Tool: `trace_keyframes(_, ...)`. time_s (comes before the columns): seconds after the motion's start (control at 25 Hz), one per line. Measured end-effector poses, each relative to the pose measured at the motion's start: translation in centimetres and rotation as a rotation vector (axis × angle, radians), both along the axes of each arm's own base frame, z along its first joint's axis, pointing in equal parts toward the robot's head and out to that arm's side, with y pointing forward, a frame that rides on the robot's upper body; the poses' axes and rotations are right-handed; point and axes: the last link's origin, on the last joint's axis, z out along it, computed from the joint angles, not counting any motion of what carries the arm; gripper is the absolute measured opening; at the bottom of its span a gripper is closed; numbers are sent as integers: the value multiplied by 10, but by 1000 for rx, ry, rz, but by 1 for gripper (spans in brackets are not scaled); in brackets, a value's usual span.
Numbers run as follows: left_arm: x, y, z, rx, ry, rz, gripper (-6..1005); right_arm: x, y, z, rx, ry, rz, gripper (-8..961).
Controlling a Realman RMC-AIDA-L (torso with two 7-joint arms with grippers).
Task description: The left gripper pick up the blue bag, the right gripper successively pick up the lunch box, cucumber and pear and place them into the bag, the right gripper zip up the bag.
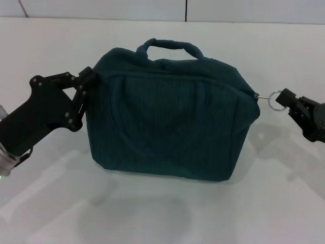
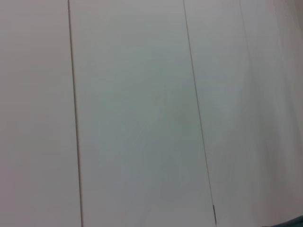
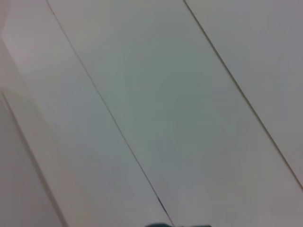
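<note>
The blue bag (image 1: 170, 122) stands upright in the middle of the white table, its handle (image 1: 170, 46) on top and its zip line closed along the upper edge. My left gripper (image 1: 87, 77) is shut on the bag's upper left corner. At the bag's right end, my right gripper (image 1: 287, 98) is shut on the metal zip ring (image 1: 275, 99), which is pulled out to the right. The lunch box, cucumber and pear are out of view. Both wrist views show only pale panels, with a sliver of bag fabric (image 3: 180, 225) at one edge.
The white table (image 1: 162, 213) spreads around the bag, with the bag's shadow in front. A white panelled wall (image 1: 101, 7) runs along the back.
</note>
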Motion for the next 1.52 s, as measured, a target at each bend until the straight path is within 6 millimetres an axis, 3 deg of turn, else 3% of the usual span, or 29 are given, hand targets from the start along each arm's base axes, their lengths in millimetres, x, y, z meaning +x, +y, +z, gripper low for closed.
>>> trace_keyframes(0.24,0,0,0,3,-1,0,27,6,5,-15,-76,-86,-38,10)
trace_keyframes(0.48,0,1,0,2,-5,1,27,0,8,-26,-141,-133,-11,10)
trace_keyframes(0.68,-1,-1,-1,3,-6,9,27,-4,2,-8,-89,-48,39,10)
trace_keyframes(0.92,-2,-2,-2,7,-1,8,26,12,-4,11,-72,-47,10,10)
trace_keyframes(1.12,-3,-3,-3,10,-4,14,26,17,-1,-5,-120,-118,-32,10)
trace_keyframes(1.28,-3,-3,-2,14,-5,14,26,9,5,-26,-172,-180,-18,10)
trace_keyframes(1.52,-2,-4,-2,9,-6,8,26,2,4,-19,-156,-133,22,10)
